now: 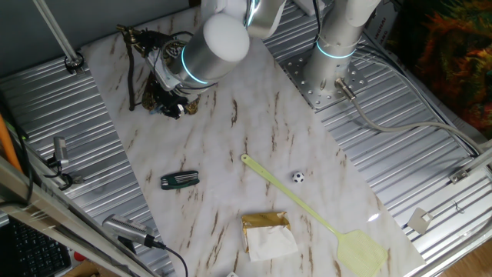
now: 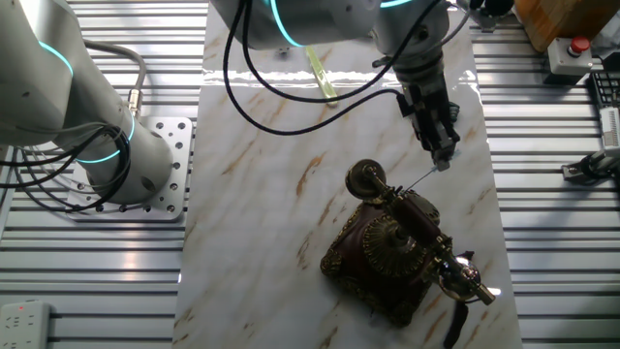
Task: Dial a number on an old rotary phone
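One fixed view shows the far side of the marble-patterned table, where the old rotary phone sits at the back left corner, mostly hidden behind the arm's wrist. Nearer the camera lie a dark green tool handle, a small black-and-white ball, a yellow fly swatter and a gold-wrapped packet, all well apart from the phone.

From the other fixed view the phone is plain: ornate dark brown and brass base, round dial facing up, handset lying across the cradle. The pincer hangs just above and beyond the handset's round end, its fingers close together — they seem to pinch a thin rod that slants down toward the phone, though whether they truly clamp it I cannot tell for sure.

My reading is that the approach step is in hand — the rod tip is near the handset, not yet in the dial. The next move calls for bringing that tip over one finger hole, lowering it in cleanly, then sweeping an arc round the dial's centre. A light phone could slide or tip if the push runs sideways.
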Tool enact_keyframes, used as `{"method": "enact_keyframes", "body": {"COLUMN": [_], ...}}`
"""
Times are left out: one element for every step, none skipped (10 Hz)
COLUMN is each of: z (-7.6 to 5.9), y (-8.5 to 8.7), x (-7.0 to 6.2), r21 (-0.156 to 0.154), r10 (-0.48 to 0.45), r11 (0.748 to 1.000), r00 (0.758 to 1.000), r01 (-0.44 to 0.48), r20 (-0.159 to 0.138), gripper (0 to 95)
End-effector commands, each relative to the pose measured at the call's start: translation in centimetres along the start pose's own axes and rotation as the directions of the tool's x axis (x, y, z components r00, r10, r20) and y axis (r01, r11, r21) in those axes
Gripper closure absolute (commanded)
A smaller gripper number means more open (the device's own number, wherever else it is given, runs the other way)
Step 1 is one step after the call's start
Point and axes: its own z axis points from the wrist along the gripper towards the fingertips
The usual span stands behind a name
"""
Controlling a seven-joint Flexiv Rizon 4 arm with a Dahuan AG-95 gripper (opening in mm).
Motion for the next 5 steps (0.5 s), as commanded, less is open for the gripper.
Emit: {"method": "enact_keyframes", "body": {"z": [0.46,0.46,0.41,0.49,0.65], "y": [0.09,0.16,0.3,0.35,0.38], "x": [-0.03,-0.19,-0.44,-0.43,-0.4], "r21": [0.008,0.005,0.008,0.007,0.014], "r10": [0.002,0.003,0.012,0.016,0.015], "r11": [1.0,1.0,1.0,1.0,1.0], "r00": [1.0,1.0,1.0,1.0,1.0], "r01": [-0.002,-0.003,-0.012,-0.016,-0.015], "r20": [0.006,0.01,0.002,0.003,0.004], "gripper": [95.0,95.0,95.0,95.0,95.0]}}
